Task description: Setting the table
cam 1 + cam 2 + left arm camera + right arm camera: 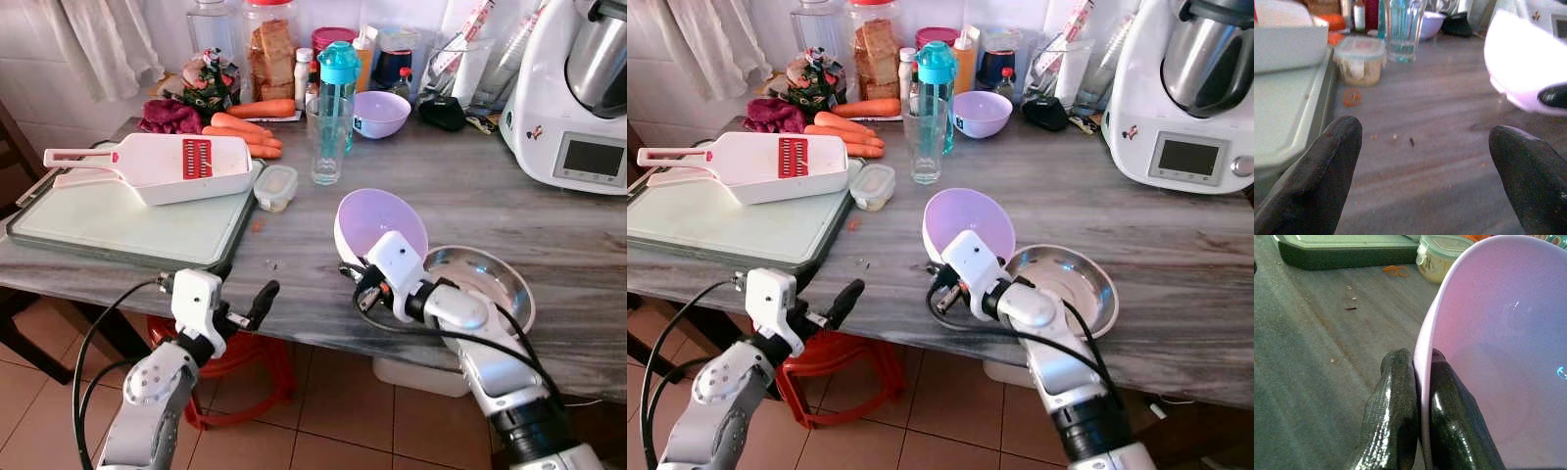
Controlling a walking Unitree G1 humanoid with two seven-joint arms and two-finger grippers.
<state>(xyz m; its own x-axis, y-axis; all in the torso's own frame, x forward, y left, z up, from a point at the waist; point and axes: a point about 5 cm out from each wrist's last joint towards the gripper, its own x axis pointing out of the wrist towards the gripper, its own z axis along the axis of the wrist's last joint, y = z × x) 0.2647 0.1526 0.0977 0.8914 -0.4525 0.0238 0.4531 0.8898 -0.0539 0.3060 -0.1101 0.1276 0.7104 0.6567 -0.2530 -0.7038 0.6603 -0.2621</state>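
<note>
Left eye view: the left gripper (257,305) hovers at the counter's (509,220) near edge, its black fingers spread apart. Beyond it lie a pale green board (118,225), a white slicer (157,166) and a small lidded tub (275,187) with beige contents. The right gripper (1418,382) pinches the thin rim of a smooth lilac bowl (377,220), tilted on edge. Just right of that gripper sits a shiny round steel bowl (490,279), which looks empty.
</note>
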